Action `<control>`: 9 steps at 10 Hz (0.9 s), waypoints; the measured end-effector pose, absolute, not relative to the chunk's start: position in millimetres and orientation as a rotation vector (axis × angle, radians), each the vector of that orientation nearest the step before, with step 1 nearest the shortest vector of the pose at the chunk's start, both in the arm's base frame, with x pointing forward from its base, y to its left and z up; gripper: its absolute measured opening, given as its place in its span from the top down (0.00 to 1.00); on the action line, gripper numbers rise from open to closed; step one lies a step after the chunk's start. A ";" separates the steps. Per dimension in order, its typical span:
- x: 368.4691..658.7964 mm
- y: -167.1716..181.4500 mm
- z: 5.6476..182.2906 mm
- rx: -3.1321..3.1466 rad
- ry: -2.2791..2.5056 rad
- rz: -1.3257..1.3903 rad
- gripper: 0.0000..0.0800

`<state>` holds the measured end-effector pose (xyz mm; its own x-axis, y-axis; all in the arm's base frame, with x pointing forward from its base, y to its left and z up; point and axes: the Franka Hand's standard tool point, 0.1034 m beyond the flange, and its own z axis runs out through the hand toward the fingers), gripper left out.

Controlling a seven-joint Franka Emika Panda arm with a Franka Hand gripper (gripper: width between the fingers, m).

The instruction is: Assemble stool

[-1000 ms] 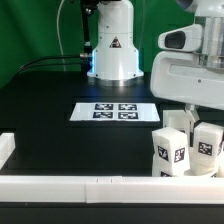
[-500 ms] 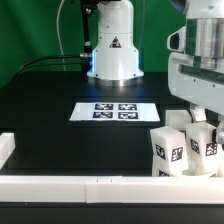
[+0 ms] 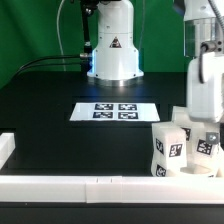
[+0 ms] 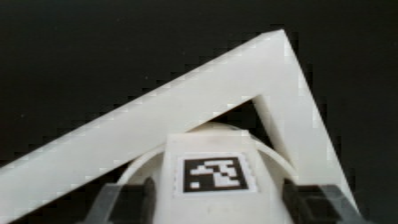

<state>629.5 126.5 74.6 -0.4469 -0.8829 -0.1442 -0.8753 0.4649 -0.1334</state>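
Standing upright at the exterior view's right, near the white border rail (image 3: 100,183), at least 3 tagged stool legs (image 3: 170,150) sit on the black desk (image 3: 60,125); the pincer (image 4: 217,188) straddles one, grip uncertain.

Open black table (image 3: 60,135) left of marker board (image 3: 114,111), legs (image 3: 170,150) crowd rail (image 3: 110,186)

stool parts, white plastic w/ b&w square tags | exterior view: upright leg (image 3: 169,150) at ~4 o'clock on tabletop, tag facing cam | 2nd tagged leg (image 3: 204,152) just beside it at its 3 o'clock, partly hidden | wrist view: tagged leg (image 4: 215,165) close up, tag facing cam
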 end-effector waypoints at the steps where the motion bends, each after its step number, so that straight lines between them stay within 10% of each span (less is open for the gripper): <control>1: 629.4 126.4 74.5 -1.566 2.497 -0.062 0.57; 2: 629.2 126.6 73.9 -1.587 2.485 -0.064 0.57; 4: 620.3 129.4 79.2 -1.923 2.300 0.019 0.21; 9: 624.1 129.2 102.8 -2.425 1.757 0.094 0.19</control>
<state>624.1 129.2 102.8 0.3140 -0.9396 -0.1360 -0.9488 -0.3053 -0.0811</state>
